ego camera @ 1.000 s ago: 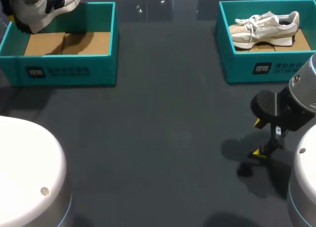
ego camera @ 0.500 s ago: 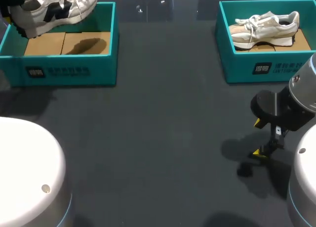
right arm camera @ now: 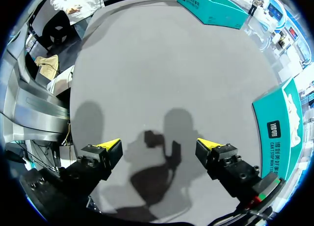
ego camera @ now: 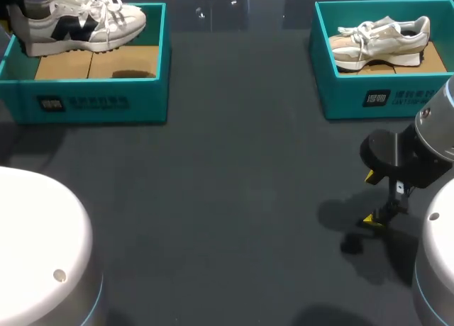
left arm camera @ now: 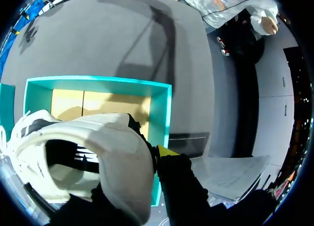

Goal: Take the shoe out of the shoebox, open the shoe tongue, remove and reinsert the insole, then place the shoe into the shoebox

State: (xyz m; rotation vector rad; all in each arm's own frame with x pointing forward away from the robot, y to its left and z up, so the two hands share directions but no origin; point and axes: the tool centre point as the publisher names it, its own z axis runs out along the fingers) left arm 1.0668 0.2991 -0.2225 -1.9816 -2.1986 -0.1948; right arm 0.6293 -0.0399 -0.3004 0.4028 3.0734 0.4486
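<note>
A white shoe with navy side panels [ego camera: 78, 23] hangs level over the left teal shoebox [ego camera: 99, 103], toe pointing right, its shadow on the cardboard floor. In the left wrist view my left gripper [left arm camera: 143, 156] is shut on the shoe [left arm camera: 93, 157] at its heel collar; one yellow fingertip [left arm camera: 166, 151] shows outside the heel, the other is hidden inside. The shoebox [left arm camera: 164, 113] lies below. My right gripper [ego camera: 381, 198] stands open low over the table at the right, with nothing between its fingers [right arm camera: 109, 146].
A second teal shoebox [ego camera: 369, 96] at the back right holds a white and beige shoe [ego camera: 383, 37]; its wall [right arm camera: 282, 123] is beside my right gripper. Dark table lies between the boxes.
The shoe in my left gripper has swung from a tilted pose at the view's corner down and rightward to level over the left box. The right arm has not moved.
</note>
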